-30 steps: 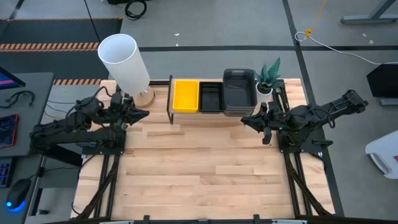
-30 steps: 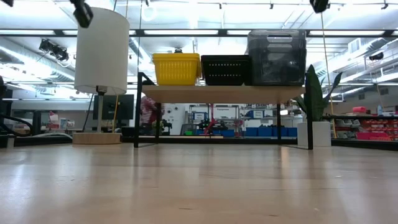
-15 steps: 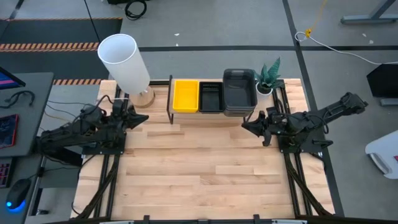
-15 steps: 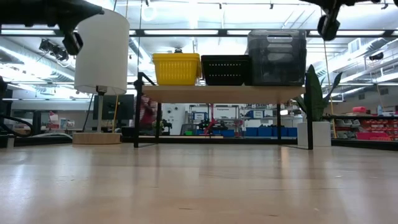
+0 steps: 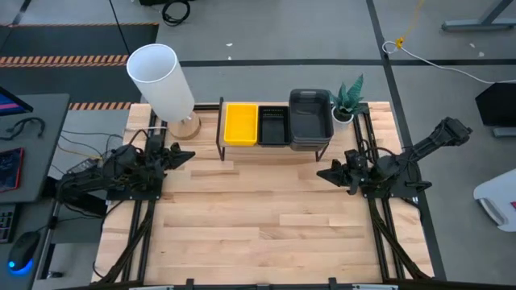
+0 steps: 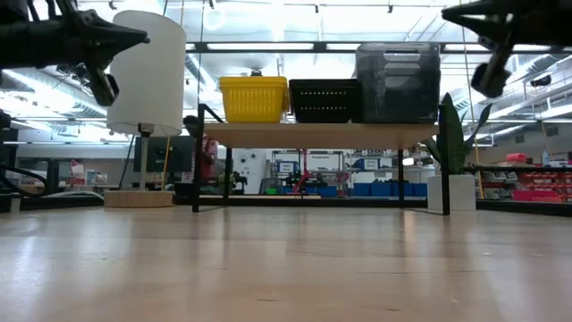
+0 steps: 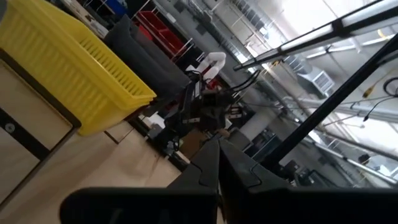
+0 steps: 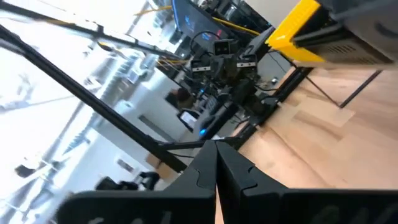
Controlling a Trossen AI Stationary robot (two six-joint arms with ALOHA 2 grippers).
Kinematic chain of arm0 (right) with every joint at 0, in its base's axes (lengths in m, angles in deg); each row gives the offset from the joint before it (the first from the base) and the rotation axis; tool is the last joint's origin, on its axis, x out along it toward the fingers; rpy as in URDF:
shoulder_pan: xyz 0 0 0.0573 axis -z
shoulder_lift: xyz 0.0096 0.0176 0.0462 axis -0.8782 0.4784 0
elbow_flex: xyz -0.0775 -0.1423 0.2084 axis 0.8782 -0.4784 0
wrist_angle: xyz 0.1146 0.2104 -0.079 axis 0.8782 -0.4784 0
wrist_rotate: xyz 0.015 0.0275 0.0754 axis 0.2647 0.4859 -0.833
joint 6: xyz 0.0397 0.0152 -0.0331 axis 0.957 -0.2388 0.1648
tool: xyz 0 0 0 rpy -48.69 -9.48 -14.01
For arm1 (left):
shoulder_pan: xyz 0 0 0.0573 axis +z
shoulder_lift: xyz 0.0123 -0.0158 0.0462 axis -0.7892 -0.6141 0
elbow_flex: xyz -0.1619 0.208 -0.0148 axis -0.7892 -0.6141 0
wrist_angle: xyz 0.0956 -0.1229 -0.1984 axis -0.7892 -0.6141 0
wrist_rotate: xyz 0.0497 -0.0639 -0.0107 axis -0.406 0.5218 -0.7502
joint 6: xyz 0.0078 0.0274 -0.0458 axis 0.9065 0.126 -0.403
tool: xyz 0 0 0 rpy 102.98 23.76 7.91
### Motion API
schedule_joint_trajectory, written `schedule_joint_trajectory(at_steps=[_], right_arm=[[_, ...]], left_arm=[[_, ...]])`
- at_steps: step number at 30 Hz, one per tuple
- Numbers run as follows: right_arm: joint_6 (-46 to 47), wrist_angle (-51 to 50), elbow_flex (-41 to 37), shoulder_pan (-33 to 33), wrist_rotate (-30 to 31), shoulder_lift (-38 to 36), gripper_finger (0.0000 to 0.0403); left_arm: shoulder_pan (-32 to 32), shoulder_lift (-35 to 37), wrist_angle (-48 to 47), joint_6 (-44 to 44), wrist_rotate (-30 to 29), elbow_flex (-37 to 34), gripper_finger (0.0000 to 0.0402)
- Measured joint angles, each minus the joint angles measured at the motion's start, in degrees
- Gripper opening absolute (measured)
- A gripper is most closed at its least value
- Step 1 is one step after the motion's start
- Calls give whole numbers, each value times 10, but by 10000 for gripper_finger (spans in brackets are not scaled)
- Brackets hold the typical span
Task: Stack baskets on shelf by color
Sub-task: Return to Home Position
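On the shelf (image 6: 322, 134) at the table's far edge stand a yellow basket (image 5: 240, 123), a black slotted basket (image 5: 273, 125) and stacked dark grey baskets (image 5: 310, 118), side by side from left to right on their bases. My left gripper (image 5: 189, 153) hovers shut, in front of the shelf's left end and clear of it. My right gripper (image 5: 321, 173) hovers shut, in front of the shelf's right end. The left wrist view shows the yellow basket (image 7: 68, 68) beyond the shut fingers (image 7: 217, 146). The right wrist view shows its fingers (image 8: 216, 149) closed.
A lamp with a white cylinder shade (image 5: 161, 79) stands at the far left corner, close behind my left arm. A small potted plant (image 5: 348, 98) stands right of the shelf. The wooden tabletop (image 5: 266, 217) stretches toward the near edge.
Both arms have drawn back from the shelf toward the table's near edge and sunk lower, coming into the low view from above. Both grippers have stayed shut. The baskets have not moved.
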Motion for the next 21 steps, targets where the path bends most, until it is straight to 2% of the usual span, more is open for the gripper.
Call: schedule_joint_trajectory(at_steps=[4, 10, 15, 21], right_arm=[[19, 71, -48, -13, 27, 0, 3], [18, 118, -82, -18, 62, 0, 3], [3, 116, -82, -19, 60, 0, 3], [-43, 111, -82, -19, 60, 0, 6]], left_arm=[[0, 0, 36, -12, -7, -20, 6], [0, -1, 111, -37, -25, -58, 8], [-1, -2, 98, -50, -28, -58, 5], [-1, -2, 74, -62, -41, -58, 21]])
